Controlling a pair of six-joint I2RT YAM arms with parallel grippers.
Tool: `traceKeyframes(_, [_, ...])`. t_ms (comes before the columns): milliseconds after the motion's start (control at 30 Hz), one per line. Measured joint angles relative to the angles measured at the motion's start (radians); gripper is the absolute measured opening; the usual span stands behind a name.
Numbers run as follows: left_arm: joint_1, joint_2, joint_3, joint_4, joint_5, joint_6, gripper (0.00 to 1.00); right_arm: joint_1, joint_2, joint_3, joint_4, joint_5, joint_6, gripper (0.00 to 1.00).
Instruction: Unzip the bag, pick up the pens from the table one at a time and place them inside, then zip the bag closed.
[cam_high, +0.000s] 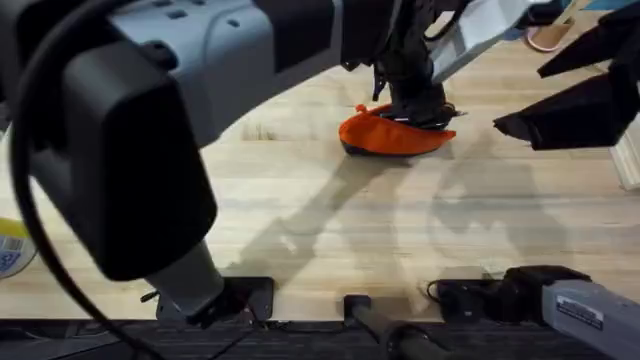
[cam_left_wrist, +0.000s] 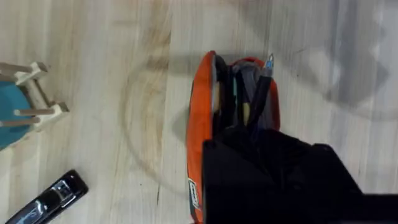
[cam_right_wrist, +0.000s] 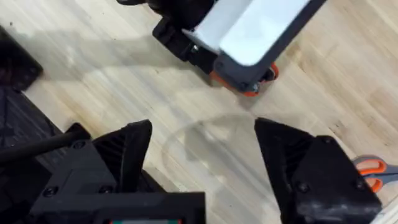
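Observation:
The orange bag lies on the table at the centre back, its zipper undone and its mouth gaping. A slim black pen slants inside the opening, its tip poking past the far end. My left gripper is down at the bag's mouth, a black mass that covers the near half of the bag. My right gripper hovers open to the right of the bag, holding nothing. Past it a sliver of the bag peeks out under the left arm.
A black stapler and a small wooden rack with a teal item lie near the bag. Orange-handled scissors rest beside the right gripper. The left arm looms large over the table's left half.

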Motion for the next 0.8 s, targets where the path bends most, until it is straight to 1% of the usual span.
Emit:
traceKeyframes(167, [0.000,0.020,0.000,-0.002,-0.005,0.000,0.040,0.000,0.000,0.000,0.000,0.000,0.000,0.996])
traceKeyframes(367, [0.000,0.020,0.000,-0.003,-0.031,0.000,0.040,0.000,0.000,0.000,0.000,0.000,0.000,0.996])
traceKeyframes(700, [0.000,0.020,0.000,-0.003,-0.050,0.000,0.040,0.000,0.000,0.000,0.000,0.000,0.000,0.996])
traceKeyframes(733, [0.000,0.020,0.000,-0.003,-0.049,0.000,0.054,0.000,0.000,0.000,0.000,0.000,0.000,0.996])
traceKeyframes(767, [0.000,0.020,0.000,-0.003,-0.050,0.002,0.105,0.000,0.000,0.000,0.000,0.000,0.000,0.996])
traceKeyframes(800, [0.000,0.020,0.000,-0.002,-0.050,0.005,0.190,0.000,0.000,0.000,0.000,0.000,0.000,0.996])
